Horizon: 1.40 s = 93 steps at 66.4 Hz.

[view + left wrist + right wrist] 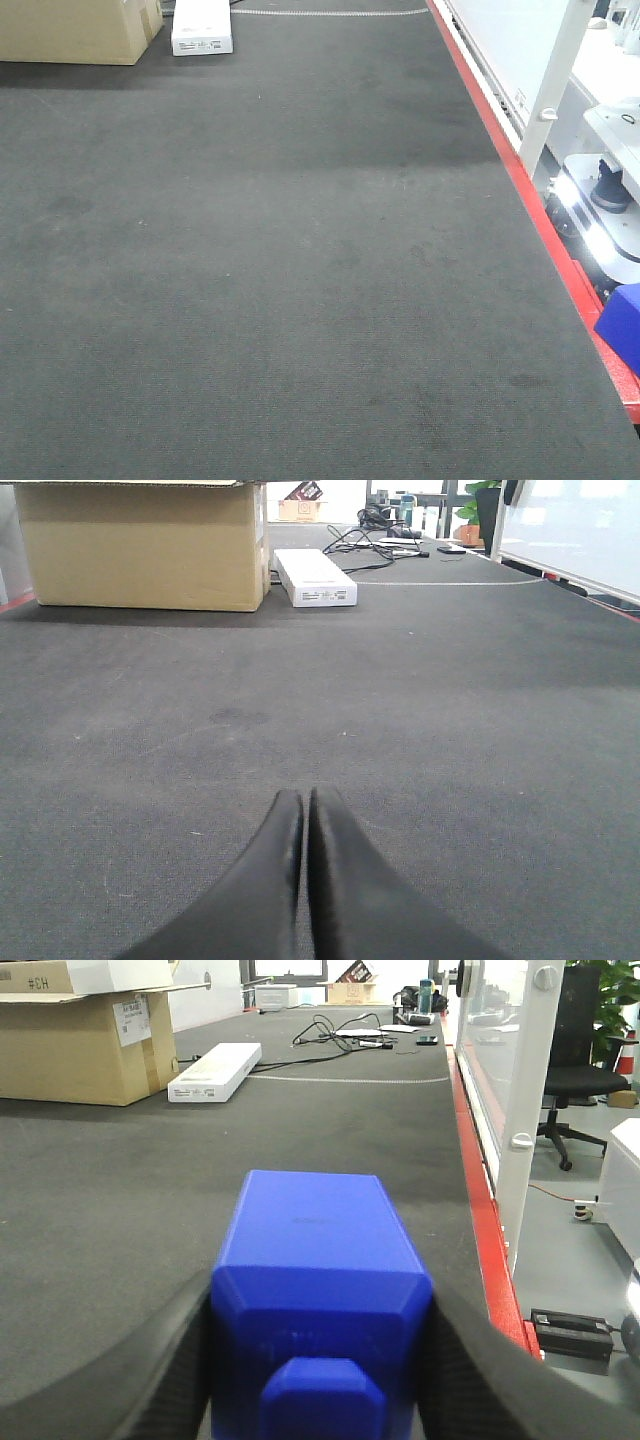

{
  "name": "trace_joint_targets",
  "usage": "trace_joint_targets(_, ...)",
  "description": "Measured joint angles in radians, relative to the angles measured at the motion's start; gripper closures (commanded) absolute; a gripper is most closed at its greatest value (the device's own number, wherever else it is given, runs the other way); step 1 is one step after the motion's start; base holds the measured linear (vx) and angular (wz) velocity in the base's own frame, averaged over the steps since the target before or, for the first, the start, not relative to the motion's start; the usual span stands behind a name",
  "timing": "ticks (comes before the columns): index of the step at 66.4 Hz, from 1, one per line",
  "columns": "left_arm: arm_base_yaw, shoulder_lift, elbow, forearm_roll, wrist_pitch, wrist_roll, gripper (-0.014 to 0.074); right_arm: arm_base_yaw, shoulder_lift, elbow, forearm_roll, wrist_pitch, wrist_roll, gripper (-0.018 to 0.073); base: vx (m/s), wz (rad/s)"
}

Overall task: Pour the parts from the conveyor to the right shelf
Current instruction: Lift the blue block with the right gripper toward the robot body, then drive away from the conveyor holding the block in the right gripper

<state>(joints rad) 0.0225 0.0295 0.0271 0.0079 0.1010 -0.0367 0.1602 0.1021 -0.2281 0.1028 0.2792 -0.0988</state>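
The right gripper (320, 1390) is clamped on the blue block (315, 1250), its stud end toward the wrist camera. The conveyor (120, 1190) and its red strip (488, 1230) stretch beyond. The left gripper (303, 870) hangs pressed together and empty, facing a cardboard box (140, 545) and a white case (315, 578). The pick-up looks done; the carry to the right shelf, nowhere in view, remains. A blue shape (622, 325) at the front view's edge may be the block, though that is unclear.
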Motion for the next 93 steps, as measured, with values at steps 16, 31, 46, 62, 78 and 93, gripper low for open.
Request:
trace_joint_targets(16, 0.0, 0.0, 0.0, 0.0, 0.0, 0.0, 0.0602, 0.0, 0.0, 0.0, 0.0, -0.003, 0.0, 0.0564, 0.0, 0.0)
trace_joint_targets(31, 0.0, 0.0, 0.0, 0.0, 0.0, 0.0, 0.0602, 0.0, 0.0, 0.0, 0.0, -0.003, 0.0, 0.0564, 0.0, 0.0)
trace_joint_targets(46, 0.0, 0.0, 0.0, 0.0, 0.0, 0.0, 0.0602, 0.0, 0.0, 0.0, 0.0, -0.003, 0.0, 0.0564, 0.0, 0.0)
trace_joint_targets(62, 0.0, 0.0, 0.0, 0.0, 0.0, 0.0, 0.0602, 0.0, 0.0, 0.0, 0.0, -0.003, 0.0, 0.0564, 0.0, 0.0)
trace_joint_targets(78, 0.0, 0.0, 0.0, 0.0, 0.0, 0.0, 0.0602, 0.0, 0.0, 0.0, 0.0, -0.003, 0.0, 0.0564, -0.03, -0.01)
trace_joint_targets(93, 0.0, 0.0, 0.0, 0.0, 0.0, 0.0, 0.0602, 0.0, 0.0, 0.0, 0.0, -0.003, 0.0, 0.0564, -0.15, -0.13)
